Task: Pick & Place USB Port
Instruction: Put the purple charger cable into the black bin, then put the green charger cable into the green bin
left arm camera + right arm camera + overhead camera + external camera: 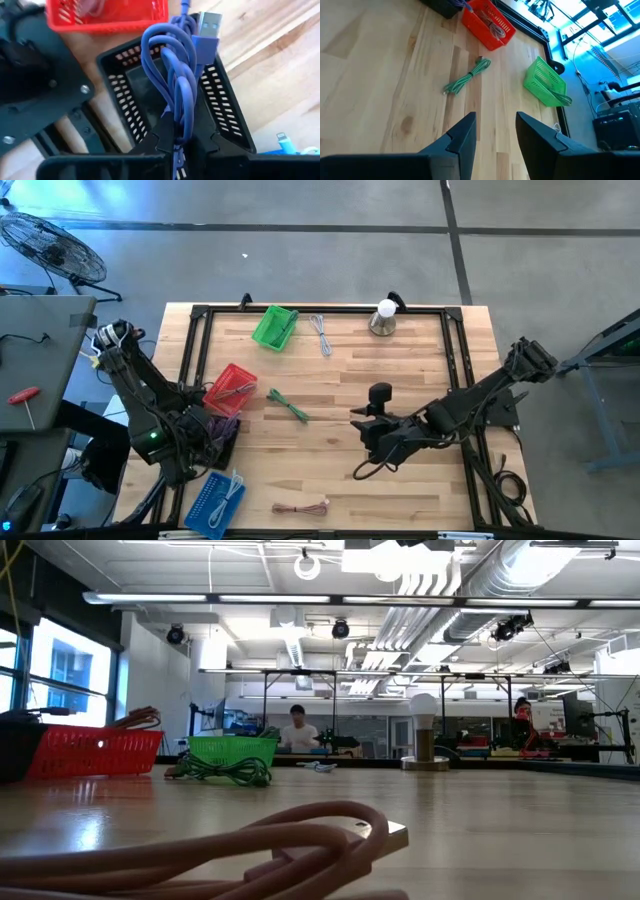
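The pale wooden table [400, 380] stretched out ahead of my right gripper [495, 132], whose two dark fingers [462, 135] stood apart with nothing between them. Beyond those fingertips lay the bundled green cable [466, 77], and farther past it the red plastic mesh basket [487, 25] and the green mesh basket [547, 82]. In the overhead view my right gripper [372, 442] hung over the middle of the table, well apart from the baskets.

My left gripper [175, 142] was clamped on the coiled purple USB cable [177, 75], the loops rising from between my fingers and the silver plug pointing away from them. Directly under my fingers sat the black slotted plastic basket [220, 100], with the red basket [105, 15] just beyond it. Whether the cable's lower loops touched the black basket's floor, I could not tell. From overhead, my left gripper [205, 430] sat just beside the red basket [231, 388], with the blue mesh basket [215, 505] near, holding a white cable.
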Robot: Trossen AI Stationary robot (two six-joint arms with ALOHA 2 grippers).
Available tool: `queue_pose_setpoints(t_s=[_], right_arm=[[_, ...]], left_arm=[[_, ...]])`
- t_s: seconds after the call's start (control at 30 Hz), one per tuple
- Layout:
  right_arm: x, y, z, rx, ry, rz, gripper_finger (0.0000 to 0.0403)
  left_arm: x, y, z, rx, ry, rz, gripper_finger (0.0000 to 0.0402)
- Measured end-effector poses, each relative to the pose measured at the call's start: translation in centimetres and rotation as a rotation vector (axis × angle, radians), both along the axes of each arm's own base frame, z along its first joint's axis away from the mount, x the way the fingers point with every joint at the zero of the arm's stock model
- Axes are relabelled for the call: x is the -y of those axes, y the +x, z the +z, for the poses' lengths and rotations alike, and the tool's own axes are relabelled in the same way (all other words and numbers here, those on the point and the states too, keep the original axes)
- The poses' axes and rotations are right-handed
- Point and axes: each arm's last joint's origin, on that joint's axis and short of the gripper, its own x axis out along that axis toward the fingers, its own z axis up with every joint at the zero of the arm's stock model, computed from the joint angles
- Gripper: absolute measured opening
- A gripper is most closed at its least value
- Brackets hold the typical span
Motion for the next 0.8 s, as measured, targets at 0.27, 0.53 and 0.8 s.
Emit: queue_pose_setpoints(t_s=[0.27,0.53,0.8], right_arm=[[0.0,0.0,0.0,0.004,0.003,0.001,0.0129],[-0.1,0.0,0.0,0.0,0.015,0.012,0.0129],[-0.1,0.0,0.0,0.0,0.017,0.013,0.0129]], left_arm=[[0.1,0.1,-1.4,0.012,-0.022,-0.004,0.0038],[0.0,0.0,-1.4,0.007,-0.021,0.051,0.0097],[-0.2,0.0,-1.4,0.035,0.013,0.03,0.0185]])
